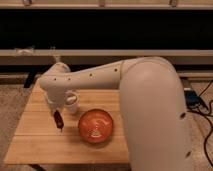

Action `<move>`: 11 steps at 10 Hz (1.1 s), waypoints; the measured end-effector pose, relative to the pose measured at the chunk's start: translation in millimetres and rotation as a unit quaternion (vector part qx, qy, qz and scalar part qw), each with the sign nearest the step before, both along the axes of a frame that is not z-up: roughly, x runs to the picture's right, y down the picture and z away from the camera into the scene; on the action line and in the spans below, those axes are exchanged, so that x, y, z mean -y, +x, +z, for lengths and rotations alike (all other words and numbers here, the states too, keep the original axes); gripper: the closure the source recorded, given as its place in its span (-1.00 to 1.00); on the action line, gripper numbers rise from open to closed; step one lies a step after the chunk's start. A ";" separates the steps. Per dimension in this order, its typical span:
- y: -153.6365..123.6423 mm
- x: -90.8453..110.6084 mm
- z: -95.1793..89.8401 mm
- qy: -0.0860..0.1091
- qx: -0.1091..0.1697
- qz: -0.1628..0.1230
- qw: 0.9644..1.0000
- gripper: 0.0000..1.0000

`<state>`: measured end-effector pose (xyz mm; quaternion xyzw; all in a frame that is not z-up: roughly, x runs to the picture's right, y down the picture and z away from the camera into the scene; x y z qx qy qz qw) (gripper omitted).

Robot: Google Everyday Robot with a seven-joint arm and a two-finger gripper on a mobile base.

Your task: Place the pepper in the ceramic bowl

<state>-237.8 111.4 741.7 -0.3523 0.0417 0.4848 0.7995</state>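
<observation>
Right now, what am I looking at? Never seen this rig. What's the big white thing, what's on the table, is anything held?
The big white shape is the robot's single arm, filling the right side of the picture and reaching left across a wooden table. There is only one camera view; it looks down over the arm at the table, and where the camera sits is not known.

At the arm's far end is the gripper, pointing down above the left part of the table. It is shut on the pepper, a small dark red piece hanging just under it, above the wood.

On the table: the ceramic bowl, round and glossy orange-red, just right of the pepper, and a small white cup behind it, partly hidden by the arm. The pepper is not yet in the bowl.
</observation>
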 end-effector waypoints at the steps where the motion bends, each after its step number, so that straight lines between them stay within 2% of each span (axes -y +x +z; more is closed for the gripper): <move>1: 21.0 3.4 3.9 -0.001 -0.003 0.007 1.000 1.00; 4: 71.2 9.7 17.7 -0.004 -0.019 0.022 1.000 0.99; 5: 84.2 10.8 23.3 -0.005 -0.030 0.027 0.999 0.88; 8: 103.3 2.5 45.3 -0.016 -0.072 0.039 0.997 0.34; 11: 133.6 -3.1 60.5 -0.033 -0.104 0.063 0.992 -0.32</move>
